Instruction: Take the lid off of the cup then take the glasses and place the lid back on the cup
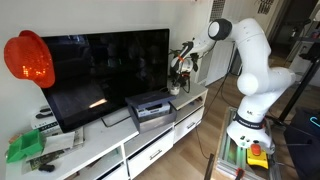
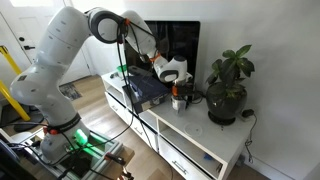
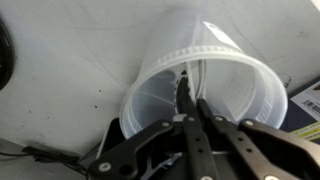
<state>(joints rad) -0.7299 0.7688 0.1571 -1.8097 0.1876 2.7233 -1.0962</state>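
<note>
Translucent whitish plastic fills the middle of the wrist view. The cup [image 3: 225, 95] is seen mouth-on, with the pincer [image 3: 187, 95] poked straight down into it. The black fingers are drawn together to a point, so it's read as closed. Whether anything thin is pinched between them can't be told.

The relation that matters is that the cup sits directly under the pincer, on the same line. It stands upright, so its long axis is vertical and matches the approach, and any pull out would probably have to go straight up. Only one arm is there, so nearness isn't a question.

In an exterior view the cup [image 2: 178, 101] is found on the white bench [image 2: 205, 140], just beside the potted plant [image 2: 228, 85] on its TV side. A grey box [image 2: 147, 93] lies further from the plant on that same side.

Counted: one cup, one pincer, one plant, one grey box. A clear round lid seems to lie on the bench near the cup; glasses aren't made out in any view.
</note>
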